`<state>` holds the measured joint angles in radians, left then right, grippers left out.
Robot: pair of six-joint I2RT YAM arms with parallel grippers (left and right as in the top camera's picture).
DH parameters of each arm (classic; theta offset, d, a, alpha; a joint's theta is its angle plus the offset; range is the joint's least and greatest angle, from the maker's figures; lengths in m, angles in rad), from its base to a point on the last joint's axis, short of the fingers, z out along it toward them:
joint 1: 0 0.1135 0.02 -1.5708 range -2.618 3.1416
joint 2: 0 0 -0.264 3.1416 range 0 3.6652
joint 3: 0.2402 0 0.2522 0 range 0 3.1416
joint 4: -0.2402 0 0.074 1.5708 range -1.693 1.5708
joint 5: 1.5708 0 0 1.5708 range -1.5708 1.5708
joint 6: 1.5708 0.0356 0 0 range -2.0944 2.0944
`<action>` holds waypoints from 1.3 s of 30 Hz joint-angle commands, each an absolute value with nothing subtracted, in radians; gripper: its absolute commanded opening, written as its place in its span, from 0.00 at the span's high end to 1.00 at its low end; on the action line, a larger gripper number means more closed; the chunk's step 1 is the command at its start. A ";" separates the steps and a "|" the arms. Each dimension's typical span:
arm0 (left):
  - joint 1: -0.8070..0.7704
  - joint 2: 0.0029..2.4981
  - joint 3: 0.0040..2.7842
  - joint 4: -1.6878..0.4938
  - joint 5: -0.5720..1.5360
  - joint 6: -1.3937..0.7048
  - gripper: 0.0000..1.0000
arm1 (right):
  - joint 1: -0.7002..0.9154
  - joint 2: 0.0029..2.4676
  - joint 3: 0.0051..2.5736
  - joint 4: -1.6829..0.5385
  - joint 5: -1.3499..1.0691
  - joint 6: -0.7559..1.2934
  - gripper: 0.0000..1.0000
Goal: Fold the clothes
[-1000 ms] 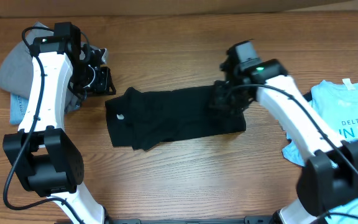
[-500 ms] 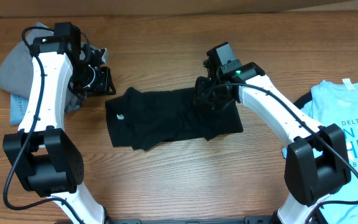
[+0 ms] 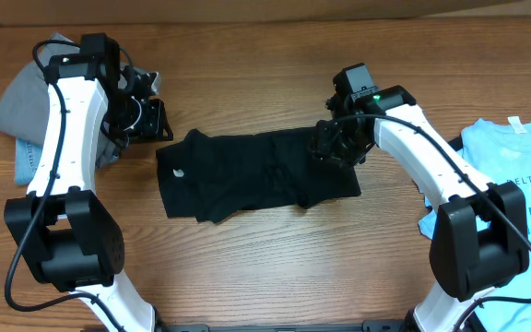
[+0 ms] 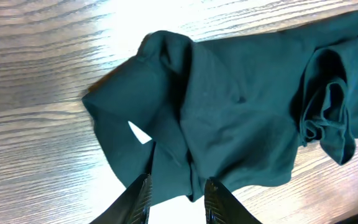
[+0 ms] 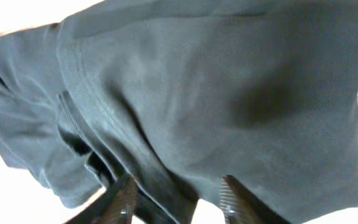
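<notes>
The clothes here are a black T-shirt (image 3: 247, 175) lying bunched and partly folded in the middle of the wooden table, its small white logo (image 3: 178, 172) near the left end. My right gripper (image 3: 336, 148) hovers over the shirt's right end. In the right wrist view the right gripper (image 5: 179, 202) is open, with a stitched hem of the shirt (image 5: 229, 81) lying under the gap. My left gripper (image 3: 158, 122) stays just off the shirt's upper left corner. In the left wrist view the left gripper (image 4: 176, 202) is open and holds nothing, the shirt (image 4: 241, 112) spread ahead of it.
A grey garment (image 3: 21, 97) is heaped at the back left behind the left arm. A light blue printed T-shirt (image 3: 510, 175) lies at the right edge beside the right arm. Bare wood runs along the table's front.
My right gripper swung left with a fold of the shirt, opened and let it go, then drew back to the right. The left arm has not moved.
</notes>
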<state>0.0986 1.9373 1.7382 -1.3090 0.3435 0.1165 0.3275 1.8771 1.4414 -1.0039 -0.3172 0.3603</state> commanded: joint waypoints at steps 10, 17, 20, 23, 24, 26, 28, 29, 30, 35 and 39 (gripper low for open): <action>0.102 1.919 1.757 -1.293 0.393 0.157 0.67 | 0.492 1.875 1.312 -0.826 -0.358 0.314 0.42; 0.102 1.919 1.757 -1.293 0.394 0.157 0.67 | 0.536 1.876 1.281 -0.710 -0.294 0.366 0.63; 0.102 1.919 1.757 -1.298 0.394 0.157 0.68 | 0.545 1.876 1.260 -0.658 -0.235 0.403 0.69; 0.102 1.919 1.757 -1.304 0.394 0.157 0.68 | 0.545 1.876 1.260 -0.661 -0.198 0.419 0.52; 0.102 1.919 1.757 -1.305 0.394 0.157 0.67 | 0.545 1.876 1.259 -0.667 -0.197 0.419 0.47; 0.102 1.919 1.757 -1.305 0.394 0.157 0.68 | 0.545 1.876 1.258 -0.687 -0.189 0.421 0.48; 0.102 1.919 1.757 -1.305 0.394 0.157 0.68 | 0.545 1.876 1.258 -0.702 -0.176 0.422 0.50; 0.102 1.919 1.757 -1.304 0.394 0.157 0.68 | 0.545 1.876 1.258 -0.702 -0.176 0.423 0.55; 0.102 1.919 1.757 -1.304 0.394 0.157 0.68 | 0.545 1.876 1.258 -0.701 -0.176 0.424 0.65; 0.102 1.919 1.757 -1.300 0.394 0.157 0.67 | 0.545 1.876 1.258 -0.665 -0.244 0.450 0.96; 0.102 1.919 1.757 -1.302 0.394 0.157 0.68 | 0.544 1.876 1.259 -0.601 -0.327 0.489 0.96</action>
